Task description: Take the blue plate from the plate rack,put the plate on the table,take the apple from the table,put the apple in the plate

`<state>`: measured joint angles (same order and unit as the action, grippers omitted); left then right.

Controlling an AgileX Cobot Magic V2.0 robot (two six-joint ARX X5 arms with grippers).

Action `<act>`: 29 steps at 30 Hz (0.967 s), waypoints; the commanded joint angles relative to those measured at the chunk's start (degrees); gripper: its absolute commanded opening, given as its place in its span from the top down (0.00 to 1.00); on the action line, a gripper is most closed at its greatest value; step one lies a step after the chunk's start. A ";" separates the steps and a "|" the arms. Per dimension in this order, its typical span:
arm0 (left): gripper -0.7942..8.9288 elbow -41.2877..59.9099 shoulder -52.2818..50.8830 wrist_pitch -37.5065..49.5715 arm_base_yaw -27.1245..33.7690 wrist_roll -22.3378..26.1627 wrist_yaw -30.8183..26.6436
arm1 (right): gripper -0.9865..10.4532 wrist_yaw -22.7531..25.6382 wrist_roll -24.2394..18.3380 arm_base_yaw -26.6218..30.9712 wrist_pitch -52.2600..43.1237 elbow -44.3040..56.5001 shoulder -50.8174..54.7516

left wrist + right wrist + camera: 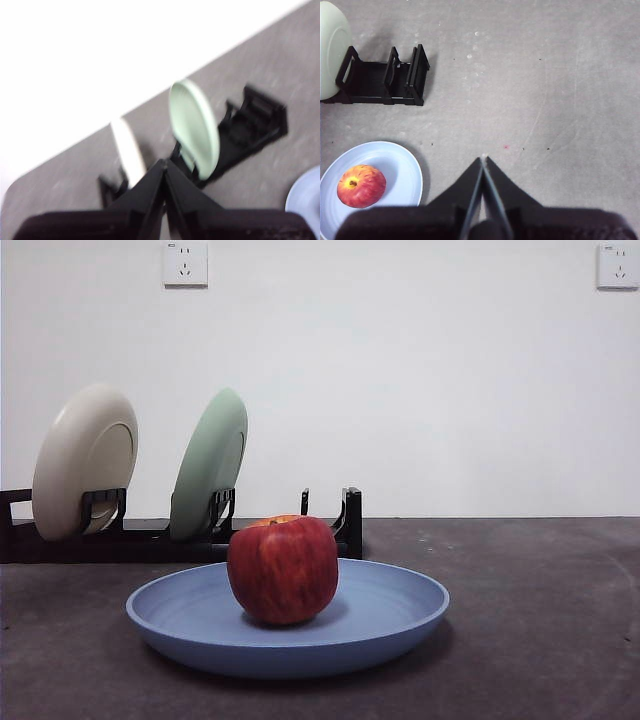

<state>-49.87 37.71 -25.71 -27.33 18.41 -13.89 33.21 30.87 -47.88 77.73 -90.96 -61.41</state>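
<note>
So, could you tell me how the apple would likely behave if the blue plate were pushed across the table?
The apple is round and sits loose, so it would probably roll. The blue plate's raised rim should likely stop it. The plate looks stiff and, on the rough table, may drag rather than glide.

The apple is set in the plate on the counter, before the plate rack.
</note>
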 commanded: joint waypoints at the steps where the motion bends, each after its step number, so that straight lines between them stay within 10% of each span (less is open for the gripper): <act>1: 0.92 11.15 -2.62 9.11 3.98 0.96 7.48 | 0.91 0.24 0.59 -0.07 1.18 0.37 0.07; 11: 0.92 37.35 -15.85 25.46 12.68 -7.34 19.93 | 0.91 0.24 0.59 -0.07 1.18 0.37 0.07; 29: 0.92 46.99 -34.18 13.97 15.45 -8.02 19.23 | 0.91 0.24 0.59 -0.07 1.18 0.37 0.07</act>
<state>-3.57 3.99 -11.84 -12.32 11.22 5.41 33.21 30.87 -47.88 77.73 -90.96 -61.39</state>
